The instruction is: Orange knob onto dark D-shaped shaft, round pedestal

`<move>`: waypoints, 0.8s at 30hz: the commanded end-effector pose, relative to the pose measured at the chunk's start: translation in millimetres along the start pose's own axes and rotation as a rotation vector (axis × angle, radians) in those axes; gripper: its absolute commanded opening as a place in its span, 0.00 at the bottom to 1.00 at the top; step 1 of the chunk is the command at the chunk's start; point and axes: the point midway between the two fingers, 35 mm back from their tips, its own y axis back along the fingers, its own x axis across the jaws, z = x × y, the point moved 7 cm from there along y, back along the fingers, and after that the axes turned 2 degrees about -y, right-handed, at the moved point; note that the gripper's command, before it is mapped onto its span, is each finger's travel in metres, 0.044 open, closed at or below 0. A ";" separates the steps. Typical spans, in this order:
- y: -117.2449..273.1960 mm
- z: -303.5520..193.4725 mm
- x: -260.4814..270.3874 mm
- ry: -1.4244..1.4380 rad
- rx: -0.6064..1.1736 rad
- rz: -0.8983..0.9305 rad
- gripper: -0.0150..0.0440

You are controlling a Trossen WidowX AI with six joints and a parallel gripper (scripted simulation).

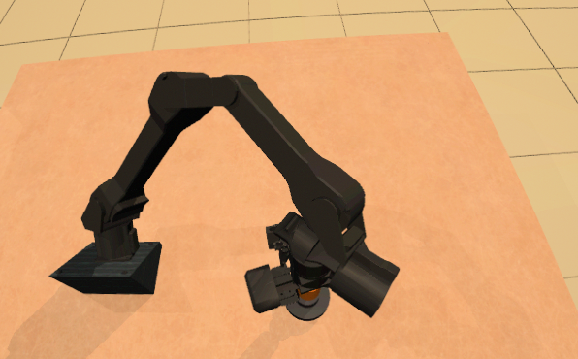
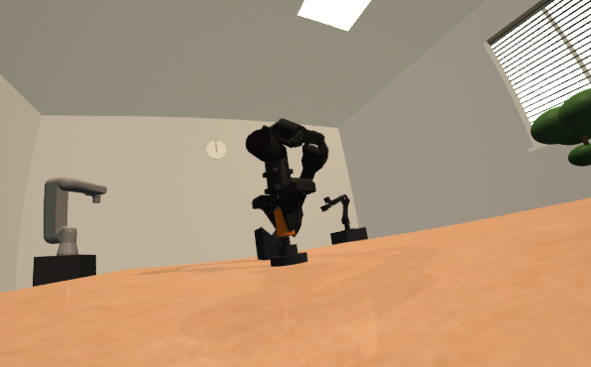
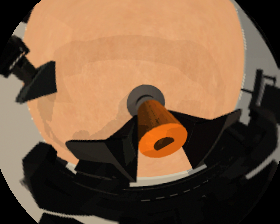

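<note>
The orange knob (image 1: 308,294) (image 2: 282,223) (image 3: 177,132) is held between the fingers of my gripper (image 1: 307,291) (image 2: 286,227) (image 3: 151,115), which is shut on it. The knob stands over the round dark pedestal (image 1: 307,314) (image 2: 289,260) (image 3: 135,96) and leans a little in the exterior view. There, a short dark piece of the shaft (image 2: 286,240) shows between the knob's lower edge and the pedestal, so the knob is not down on the pedestal. The wrist view shows the hole in the knob's top face. The shaft's flat side is hidden.
The arm's own dark base block (image 1: 112,272) (image 2: 266,244) stands on the orange table top (image 1: 432,146) (image 2: 416,307). In the exterior view, a grey arm (image 2: 56,210) on a black block and a small dark arm (image 2: 345,213) stand in the background.
</note>
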 end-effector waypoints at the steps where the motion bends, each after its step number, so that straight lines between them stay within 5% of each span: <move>1: -1.5 -2.2 0.5 0.000 0.002 -0.001 0.25; 24: 2.4 1.1 1.0 -0.001 0.002 0.000 0.25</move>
